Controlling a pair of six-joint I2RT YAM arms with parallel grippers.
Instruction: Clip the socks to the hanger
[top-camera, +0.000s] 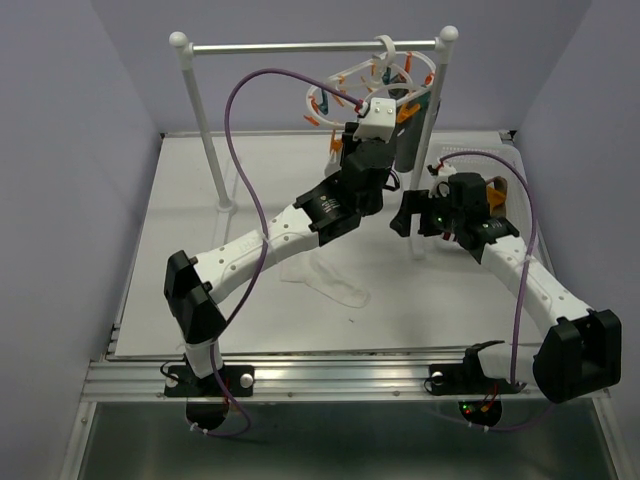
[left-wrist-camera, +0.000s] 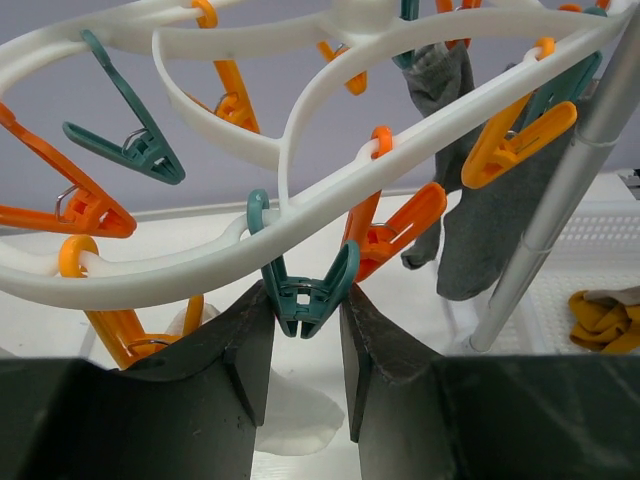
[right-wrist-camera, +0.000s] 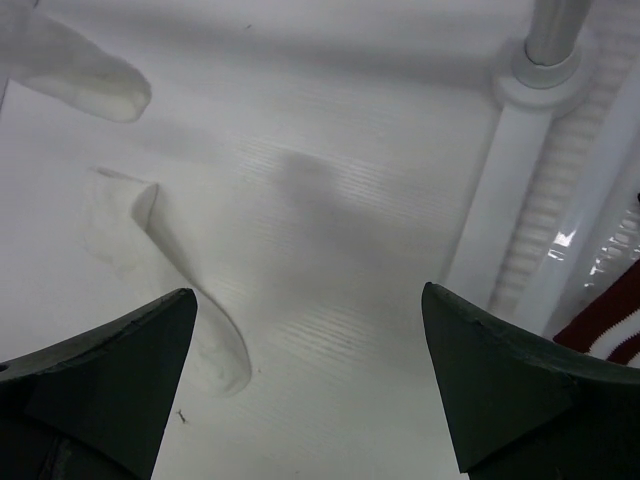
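Note:
The white hanger (top-camera: 372, 78) hangs by its hook from the rail, its ring (left-wrist-camera: 180, 265) carrying orange and teal clips. My left gripper (left-wrist-camera: 305, 298) is raised to it and shut on the handles of a teal clip (left-wrist-camera: 303, 300); in the top view the left gripper (top-camera: 348, 132) sits just under the ring. Two grey socks (left-wrist-camera: 480, 225) hang clipped at the right. A white sock (top-camera: 327, 282) hangs clipped from the hanger, with its toe (left-wrist-camera: 290, 410) showing between my fingers. My right gripper (right-wrist-camera: 308, 295) is open and holds nothing, low over a white sock (right-wrist-camera: 165, 255); from above, the right gripper (top-camera: 408, 216) is right of centre.
The metal rail stand (top-camera: 310, 46) spans the back, its right post (left-wrist-camera: 560, 200) close beside the hanger and its foot (right-wrist-camera: 545, 62) near my right gripper. A mustard sock (left-wrist-camera: 605, 320) lies in the perforated basket (left-wrist-camera: 580, 275) at the right. A red-striped sock (right-wrist-camera: 610, 322) shows at the edge.

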